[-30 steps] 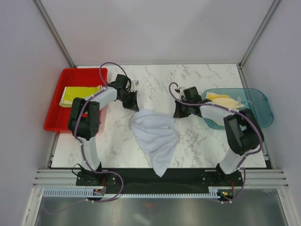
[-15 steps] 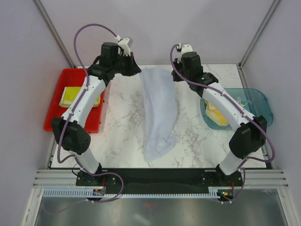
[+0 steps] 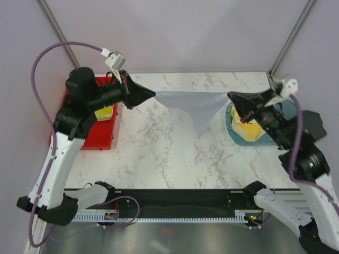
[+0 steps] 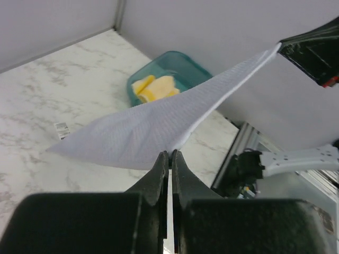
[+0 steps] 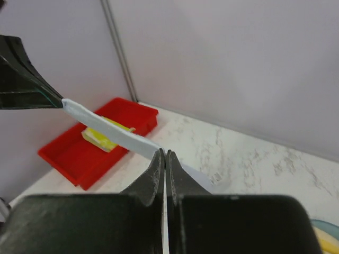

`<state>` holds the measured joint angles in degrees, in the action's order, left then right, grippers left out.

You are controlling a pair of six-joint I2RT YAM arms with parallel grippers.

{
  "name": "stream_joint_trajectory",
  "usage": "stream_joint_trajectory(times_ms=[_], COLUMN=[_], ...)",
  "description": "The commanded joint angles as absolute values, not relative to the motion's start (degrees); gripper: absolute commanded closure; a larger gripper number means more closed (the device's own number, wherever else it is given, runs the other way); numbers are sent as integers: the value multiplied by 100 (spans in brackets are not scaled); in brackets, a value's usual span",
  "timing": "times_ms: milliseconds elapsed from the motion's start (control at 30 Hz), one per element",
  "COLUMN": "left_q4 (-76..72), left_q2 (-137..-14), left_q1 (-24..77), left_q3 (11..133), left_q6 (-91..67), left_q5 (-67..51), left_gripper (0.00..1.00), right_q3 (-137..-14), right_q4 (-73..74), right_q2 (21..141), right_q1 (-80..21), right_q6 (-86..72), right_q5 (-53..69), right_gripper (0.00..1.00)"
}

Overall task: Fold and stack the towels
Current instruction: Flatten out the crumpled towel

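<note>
A white-grey towel (image 3: 193, 103) hangs stretched in the air above the far part of the marble table, its top edge taut and its lower part drooping to a point. My left gripper (image 3: 154, 94) is shut on its left corner, my right gripper (image 3: 229, 96) shut on its right corner. From the left wrist the towel (image 4: 159, 124) runs from my shut left gripper (image 4: 171, 153) up to the other gripper. From the right wrist the towel (image 5: 114, 130) spans edge-on from my shut right gripper (image 5: 164, 152). Folded yellow towels (image 3: 104, 112) lie in the red tray; more yellow and cream towels (image 3: 247, 128) sit in the teal bin.
The red tray (image 3: 95, 142) stands at the table's left edge, partly behind the left arm. The teal bin (image 3: 233, 132) is at the right edge, under the right arm. Grey walls with metal posts close the back and sides.
Both arms have lifted the towel off the table, carried it to the far side, then spread apart, pulling it from a hanging drape into a taut span.
</note>
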<state>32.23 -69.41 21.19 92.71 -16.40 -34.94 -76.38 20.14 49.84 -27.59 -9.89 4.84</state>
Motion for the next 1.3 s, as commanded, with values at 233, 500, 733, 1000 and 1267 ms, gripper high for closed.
stream_joint_trajectory(times_ms=[233, 500, 733, 1000, 1267], left_q4=[2470, 3259, 2938, 2540, 1988], left_q2=[-5959, -6969, -8339, -11475, -13851], left_q1=[2566, 2523, 1610, 1099, 800], left_q3=[9332, 10160, 10029, 11345, 13596], left_q6=[-3164, -2515, -2110, -1608, -1802], left_q5=[-4422, -2973, -2171, -2714, -3507], left_gripper=[98, 98, 98, 98, 98], right_q3=[-7768, -8491, -8473, -9377, -10955], right_q4=[1178, 1336, 933, -139, -1072], right_q2=[4147, 5701, 7600, 10787, 12839], right_q1=[-2769, -2777, -2225, -1697, -1284], right_q6=[-2250, -1565, -1230, -1309, -1389], right_q5=[1828, 872, 403, 1493, 1924], right_gripper=[100, 100, 100, 100, 100])
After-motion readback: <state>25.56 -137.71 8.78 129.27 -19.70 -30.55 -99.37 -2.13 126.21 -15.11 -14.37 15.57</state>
